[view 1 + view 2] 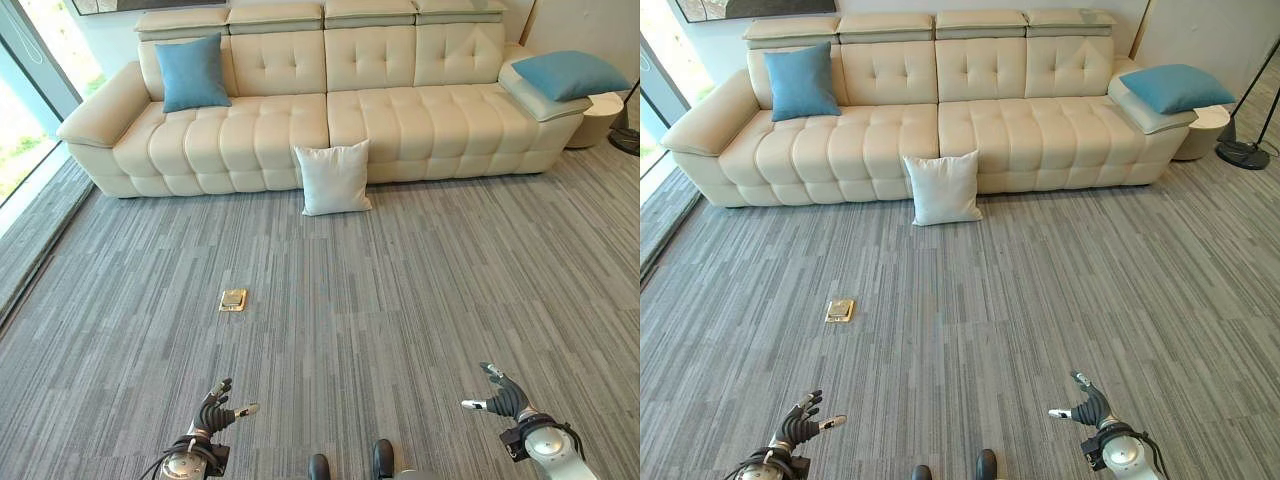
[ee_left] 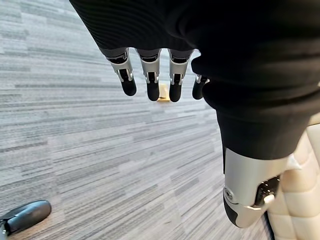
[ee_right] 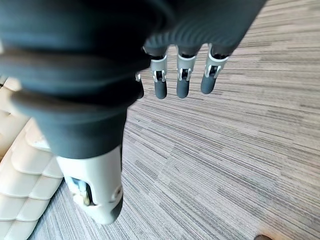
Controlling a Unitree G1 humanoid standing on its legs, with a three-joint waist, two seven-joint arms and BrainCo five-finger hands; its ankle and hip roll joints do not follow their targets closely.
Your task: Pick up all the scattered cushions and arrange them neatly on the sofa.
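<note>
Both hands hang low over the carpet [image 1: 420,300] with fingers relaxed and holding nothing: the left hand [image 1: 213,412] and the right hand [image 1: 503,398]. Well beyond them stands the cream sofa [image 1: 330,110]. It holds one blue cushion [image 1: 193,72] upright at its left end, and another blue cushion [image 1: 568,74] lying on its right end. A white cushion [image 1: 334,178] leans against the sofa's front, on the floor. A small brass floor plate [image 1: 233,299] lies nearer the left hand.

floor: grey carpet [image 1: 420,300] | white cushion [image 1: 334,178] leaning on sofa [image 1: 300,120] | brass floor plate [image 1: 233,299]
</note>
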